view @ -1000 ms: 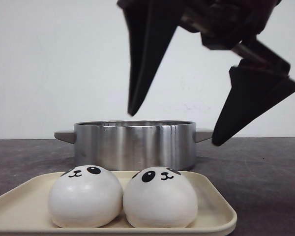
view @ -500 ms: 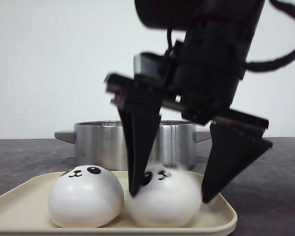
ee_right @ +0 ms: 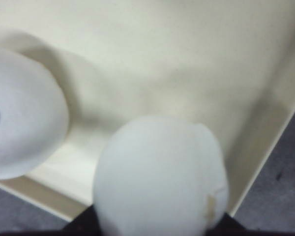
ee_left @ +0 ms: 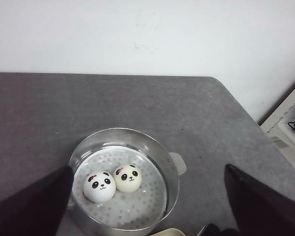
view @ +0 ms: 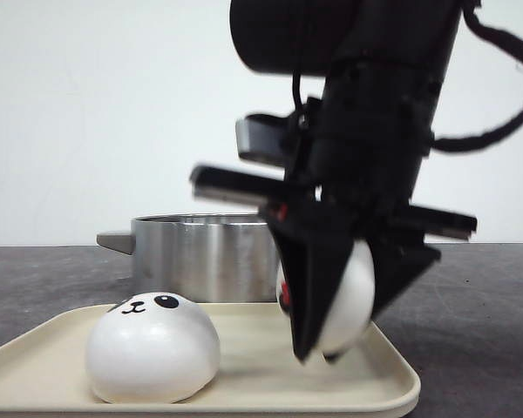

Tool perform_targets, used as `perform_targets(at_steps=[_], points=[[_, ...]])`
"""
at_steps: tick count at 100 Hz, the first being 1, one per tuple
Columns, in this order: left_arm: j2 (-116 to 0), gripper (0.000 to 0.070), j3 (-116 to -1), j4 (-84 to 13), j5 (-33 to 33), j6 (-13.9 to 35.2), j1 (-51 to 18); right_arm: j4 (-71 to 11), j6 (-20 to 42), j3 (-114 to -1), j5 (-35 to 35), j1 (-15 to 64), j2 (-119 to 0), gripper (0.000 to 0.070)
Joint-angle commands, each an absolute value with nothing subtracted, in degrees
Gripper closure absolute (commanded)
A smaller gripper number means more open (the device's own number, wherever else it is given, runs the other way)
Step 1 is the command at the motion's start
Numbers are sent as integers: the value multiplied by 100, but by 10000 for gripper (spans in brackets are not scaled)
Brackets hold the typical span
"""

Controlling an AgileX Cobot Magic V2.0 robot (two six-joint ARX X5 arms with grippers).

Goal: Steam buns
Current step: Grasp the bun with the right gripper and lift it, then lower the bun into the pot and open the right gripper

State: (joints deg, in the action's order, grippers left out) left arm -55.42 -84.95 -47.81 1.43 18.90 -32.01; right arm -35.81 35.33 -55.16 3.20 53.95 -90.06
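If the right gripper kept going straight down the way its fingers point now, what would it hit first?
Most likely the bare floor of the cream tray directly beneath the right gripper, which holds a bun; the other bun sits off to the side.

My front camera sits low, close to the tray [view: 392,383]; left wrist looks down on the pot [ee_left: 173,184]; right wrist hugs the tray.

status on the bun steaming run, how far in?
About halfway. Done: two buns sit in the steel pot. In hand: the right gripper has its jaws shut on a third bun, lifted just off the cream tray. Left: one bun on the tray. The left gripper is open over the pot.
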Motion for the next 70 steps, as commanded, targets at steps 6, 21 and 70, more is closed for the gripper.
perform_targets(at_steps=[6, 21, 70], points=[[-5572, 107, -8586, -4713, 169, 1885, -3238, -3426, 3229, -6213, 102, 5463, -8449, 688], [-5575, 108, -8586, -4670, 172, 1883, -3238, -3258, 2598, -7201, -307, 5354, -8221, 689], [-5581, 108, -8586, -4622, 174, 1863, -3238, -3262, 1990, -8152, 346, 3981, -9776, 690]])
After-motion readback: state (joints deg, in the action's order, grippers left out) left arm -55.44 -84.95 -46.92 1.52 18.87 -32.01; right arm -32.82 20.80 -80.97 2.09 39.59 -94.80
